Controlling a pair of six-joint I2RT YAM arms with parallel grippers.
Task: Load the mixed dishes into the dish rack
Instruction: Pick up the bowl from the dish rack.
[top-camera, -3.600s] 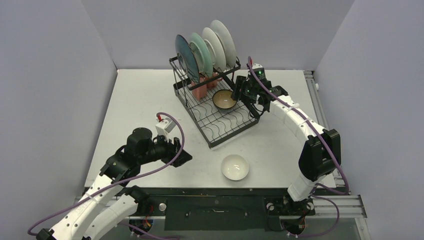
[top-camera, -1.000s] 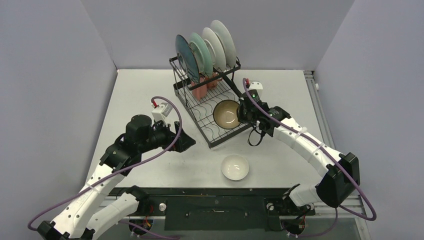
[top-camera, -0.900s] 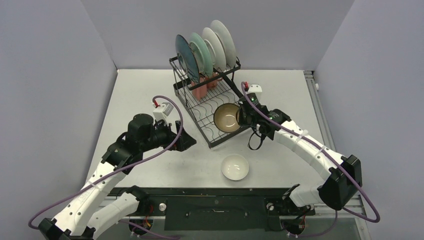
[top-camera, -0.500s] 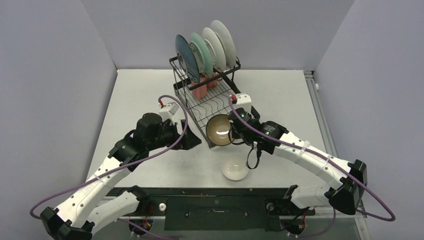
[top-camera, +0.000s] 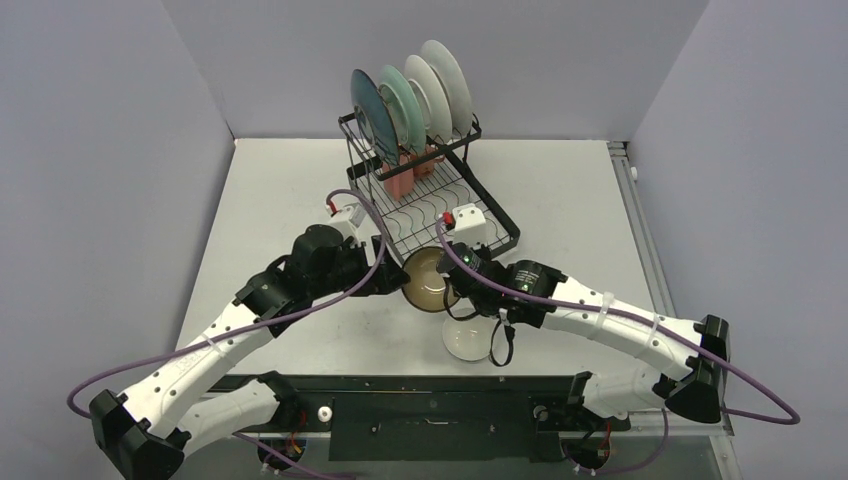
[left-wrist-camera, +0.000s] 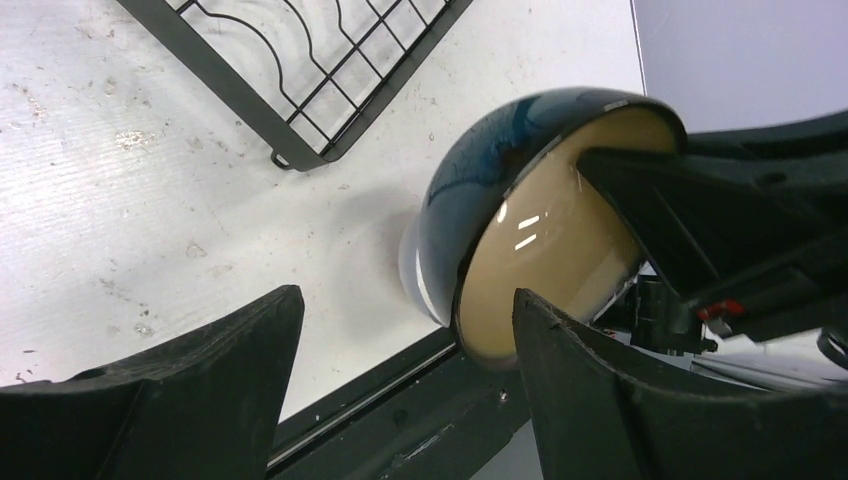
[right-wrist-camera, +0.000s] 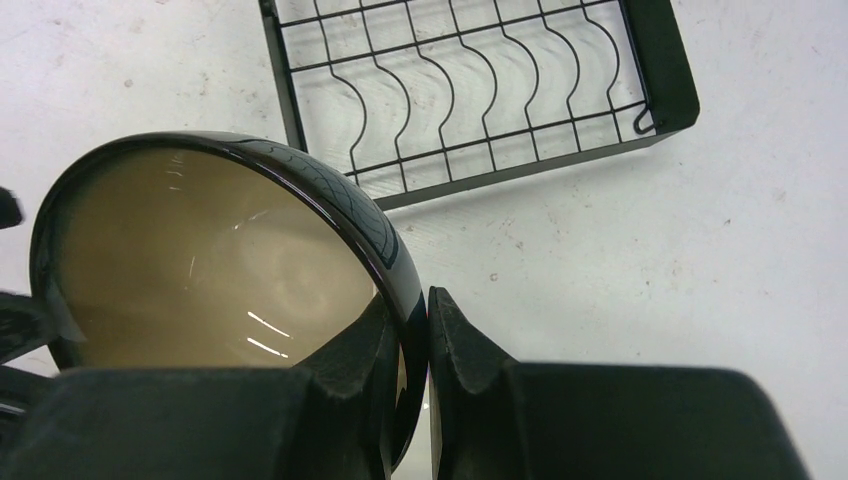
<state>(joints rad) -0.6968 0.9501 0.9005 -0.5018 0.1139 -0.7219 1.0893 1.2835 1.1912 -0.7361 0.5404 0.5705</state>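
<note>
My right gripper (top-camera: 448, 287) is shut on the rim of the brown bowl (top-camera: 426, 280), one finger inside and one outside (right-wrist-camera: 420, 312). The bowl (right-wrist-camera: 200, 250) hangs tilted on its side above the table, in front of the dish rack (top-camera: 452, 215). My left gripper (top-camera: 390, 279) is open right beside it. Its fingers (left-wrist-camera: 225, 375) straddle the bowl's lower rim (left-wrist-camera: 490, 190); contact cannot be judged. The small white bowl (top-camera: 470, 337) sits on the table just below. The dark teal plate (top-camera: 372, 112), the light green plate (top-camera: 400, 98) and two white plates (top-camera: 440, 78) stand in the rack's upper slots.
A pink mug (top-camera: 399, 183) sits under the plates in the rack. The rack's flat grid tray (right-wrist-camera: 470, 80) holds nothing in its front part. Grey walls close in the table on three sides. A black rail (top-camera: 430, 405) runs along the near edge.
The right arm has carried the brown bowl out of the rack tray, forward and left. The left arm has swung right to meet it, its jaws now a little wider open.
</note>
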